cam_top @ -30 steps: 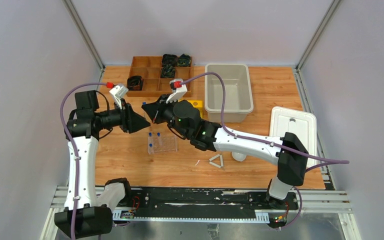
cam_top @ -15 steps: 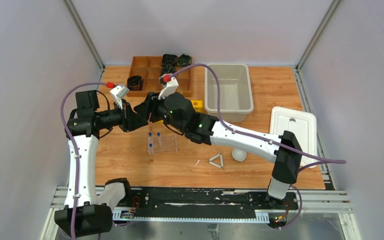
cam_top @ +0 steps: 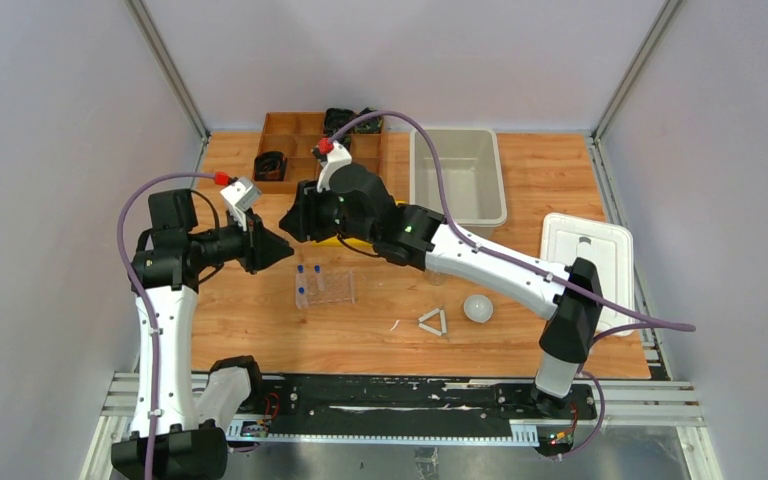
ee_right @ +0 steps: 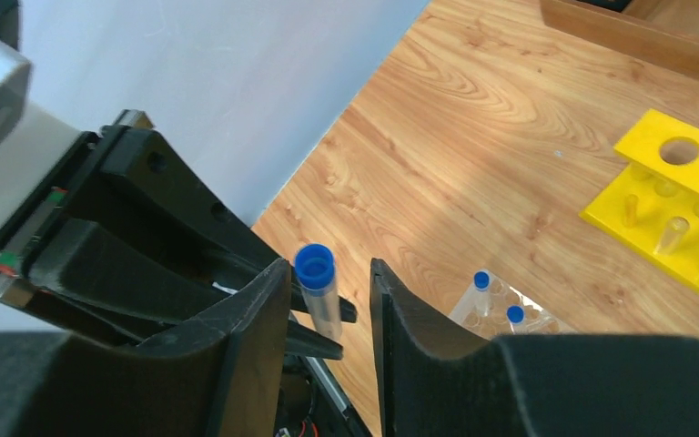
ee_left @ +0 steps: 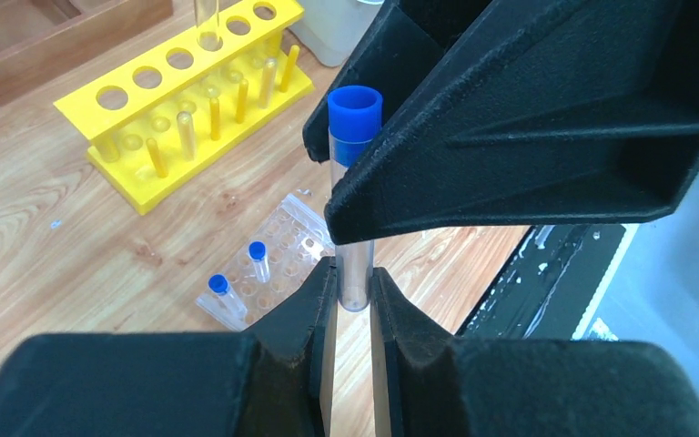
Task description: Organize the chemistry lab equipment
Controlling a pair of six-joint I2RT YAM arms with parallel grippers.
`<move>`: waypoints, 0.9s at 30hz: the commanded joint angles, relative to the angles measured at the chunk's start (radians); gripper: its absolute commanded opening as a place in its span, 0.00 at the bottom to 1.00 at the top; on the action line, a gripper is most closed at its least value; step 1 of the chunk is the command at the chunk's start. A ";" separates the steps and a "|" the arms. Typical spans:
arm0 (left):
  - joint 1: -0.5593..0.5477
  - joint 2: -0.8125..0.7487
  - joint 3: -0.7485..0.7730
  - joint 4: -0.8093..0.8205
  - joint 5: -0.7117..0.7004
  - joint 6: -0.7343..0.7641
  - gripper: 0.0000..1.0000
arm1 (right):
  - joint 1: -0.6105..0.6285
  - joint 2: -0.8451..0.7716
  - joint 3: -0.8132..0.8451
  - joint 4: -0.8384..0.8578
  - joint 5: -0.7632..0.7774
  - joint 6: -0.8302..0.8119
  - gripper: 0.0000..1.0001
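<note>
A clear blue-capped tube point(ee_left: 355, 114) stands upright in the air, and my left gripper point(ee_left: 353, 278) is shut on its lower end. My right gripper point(ee_right: 328, 273) is open; its fingers flank the tube's capped top point(ee_right: 315, 267) without pressing it. In the top view the two grippers meet above the table, left point(cam_top: 285, 250) and right point(cam_top: 290, 218). Below them a clear rack point(cam_top: 325, 287) holds three more blue-capped tubes point(ee_left: 257, 253). A white triangle point(cam_top: 433, 322) and a white round dish point(cam_top: 478, 308) lie nearer the front.
A yellow test-tube rack point(ee_left: 196, 100) with one thin glass tube point(ee_left: 207, 18) stands under the right arm. The brown divided tray point(cam_top: 295, 150) sits at the back, a grey bin point(cam_top: 457, 185) beside it, a white lid point(cam_top: 585, 255) at the right.
My left gripper has shut on the blue-capped tube. My right gripper has opened and its arm has shifted toward the back of the table.
</note>
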 commanded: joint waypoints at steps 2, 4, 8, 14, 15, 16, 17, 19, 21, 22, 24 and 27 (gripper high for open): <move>-0.006 -0.017 0.007 0.016 -0.009 0.029 0.00 | -0.019 0.033 0.096 -0.073 -0.101 -0.042 0.36; -0.006 -0.018 0.006 0.016 -0.011 0.030 0.00 | -0.023 0.038 0.107 -0.082 -0.119 -0.042 0.32; -0.006 -0.016 0.010 0.016 -0.011 0.031 0.00 | -0.033 0.051 0.126 -0.094 -0.155 -0.043 0.20; -0.006 -0.003 0.018 0.014 -0.056 0.018 0.32 | -0.048 0.046 0.124 -0.125 -0.174 -0.057 0.00; -0.007 0.001 0.021 0.014 -0.071 0.008 0.52 | -0.050 0.035 0.109 -0.126 -0.158 -0.071 0.00; -0.007 0.005 0.025 0.013 -0.085 -0.001 0.72 | -0.051 0.022 0.092 -0.126 -0.140 -0.088 0.00; -0.006 0.013 0.030 0.014 -0.101 -0.010 0.87 | -0.051 0.000 0.064 -0.126 -0.118 -0.111 0.00; -0.006 0.025 0.041 0.013 -0.135 -0.023 0.97 | -0.051 -0.039 0.003 -0.112 -0.071 -0.158 0.00; -0.006 0.042 0.057 0.013 -0.184 -0.037 1.00 | -0.051 -0.085 -0.082 -0.075 -0.015 -0.212 0.00; -0.006 0.052 0.065 0.014 -0.206 -0.049 1.00 | -0.051 -0.107 -0.129 -0.052 0.019 -0.232 0.00; -0.006 0.076 0.080 0.014 -0.249 -0.080 1.00 | -0.051 -0.146 -0.231 0.005 0.063 -0.262 0.00; -0.005 0.113 0.102 0.013 -0.308 -0.134 1.00 | -0.048 -0.183 -0.372 0.109 0.082 -0.305 0.00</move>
